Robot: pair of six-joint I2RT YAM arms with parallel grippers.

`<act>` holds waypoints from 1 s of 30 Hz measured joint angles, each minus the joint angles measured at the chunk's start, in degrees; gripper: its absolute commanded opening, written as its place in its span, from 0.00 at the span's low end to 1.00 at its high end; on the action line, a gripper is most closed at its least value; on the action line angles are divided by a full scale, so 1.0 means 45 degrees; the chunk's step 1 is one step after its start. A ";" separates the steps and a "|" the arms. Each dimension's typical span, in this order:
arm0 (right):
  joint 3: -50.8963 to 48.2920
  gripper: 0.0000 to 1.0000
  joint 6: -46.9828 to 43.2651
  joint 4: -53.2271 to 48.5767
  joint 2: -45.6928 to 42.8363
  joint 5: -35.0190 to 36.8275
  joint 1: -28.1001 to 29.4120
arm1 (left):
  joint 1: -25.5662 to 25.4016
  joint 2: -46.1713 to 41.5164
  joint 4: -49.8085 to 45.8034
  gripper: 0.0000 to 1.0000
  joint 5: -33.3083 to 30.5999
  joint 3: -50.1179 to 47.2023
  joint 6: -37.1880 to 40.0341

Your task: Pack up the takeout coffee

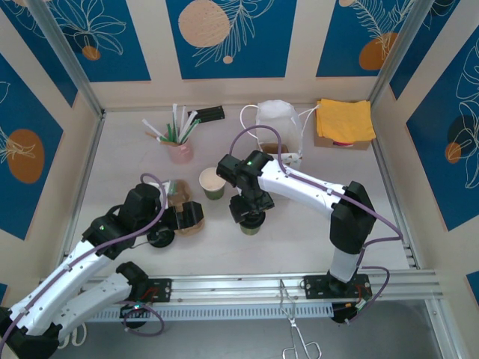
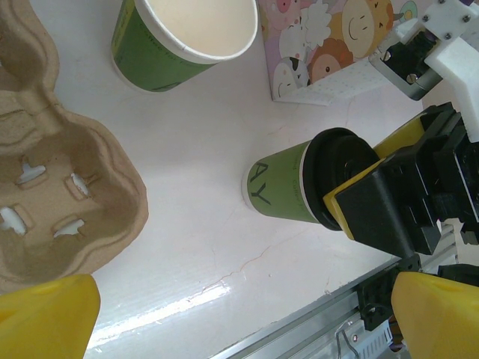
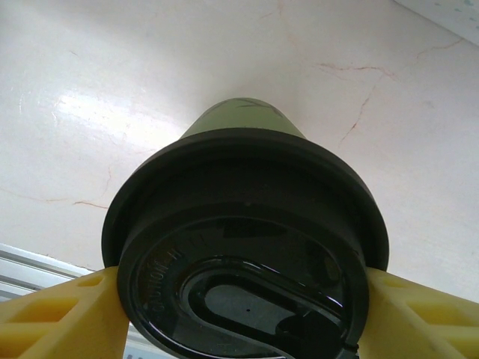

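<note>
A green takeout cup with a black lid (image 1: 253,223) stands upright on the table, in front of an open green cup (image 1: 212,183). My right gripper (image 1: 251,213) comes down over the lidded cup. In the right wrist view its yellow fingers (image 3: 60,314) press against both sides of the lid (image 3: 247,254). The left wrist view shows the same cup (image 2: 288,187) with the right gripper's black and yellow finger (image 2: 374,202) against the lid. My left gripper (image 2: 247,321) is open over the brown pulp cup carrier (image 2: 52,187), holding nothing.
A pink cup of straws (image 1: 179,149) stands at the back left. A white bag (image 1: 277,123) and a yellow cloth on a box (image 1: 344,120) sit at the back right. A cartoon print is on the side of the white bag behind the cups. Metal tongs (image 1: 293,329) hang off the front rail.
</note>
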 measured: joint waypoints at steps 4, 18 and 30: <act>0.0000 0.71 0.0005 -0.0005 -0.0005 0.0000 0.0000 | 0.0000 0.0000 0.0000 1.00 0.0000 0.0000 0.0000; 0.0223 0.70 0.0500 -0.0685 -0.1239 0.0049 0.0000 | 0.0000 0.0529 0.0529 1.00 0.0000 0.0000 0.0019; 0.2390 0.70 0.1073 -0.2662 -0.3075 0.0563 -0.0005 | -0.0005 0.1671 0.1370 1.00 0.0272 0.0053 0.0359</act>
